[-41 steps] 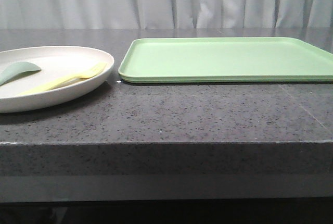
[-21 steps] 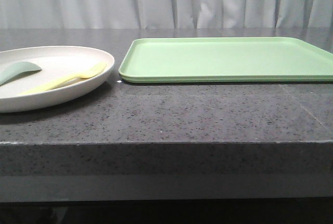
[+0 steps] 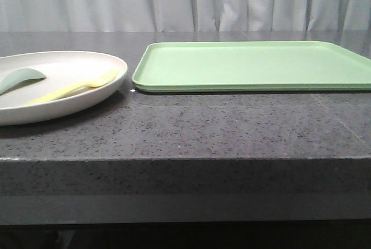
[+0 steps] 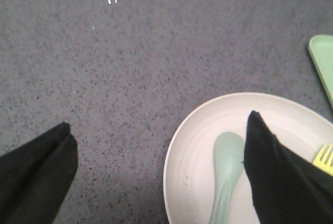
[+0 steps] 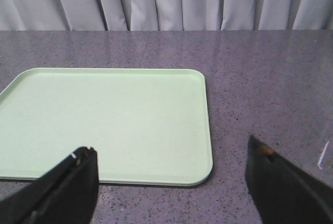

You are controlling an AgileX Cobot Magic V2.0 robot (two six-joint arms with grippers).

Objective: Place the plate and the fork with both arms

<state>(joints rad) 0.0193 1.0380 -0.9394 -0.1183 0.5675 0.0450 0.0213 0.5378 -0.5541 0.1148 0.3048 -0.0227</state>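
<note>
1. The left claw (image 4: 156,153) is wide open. It holds nothing.
2. One of its black fingers (image 4: 39,169) hangs over the bare grey table (image 4: 130,62). The other finger is short of the plate (image 4: 192,146) and only blocks my view of it.
3. The plate is big, round and cream. It sits flat on the table, ahead of the left claw. Its near edge shows between the two fingers.
4. A pale green spoon (image 4: 227,174) lies in the plate, and shows right beside the finger that blocks my view. The finger does not touch it.
5. The yellow fork (image 4: 325,157) lies in the plate too. It peeks out from the far side of that same finger. Only its prongs show there.
6. In the front view the fork (image 3: 72,88) rests in the plate (image 3: 87,101) with its prongs up near the rim. The spoon (image 3: 20,79) lies near it.
7. The right claw (image 5: 169,179) is wide open too. It holds nothing.
8. It hangs well short of a flat green tray (image 5: 104,120), pointing towards it. Neither finger is over the tray.
9. The tray (image 3: 255,65) sits just beside the plate, not touching it.
</note>
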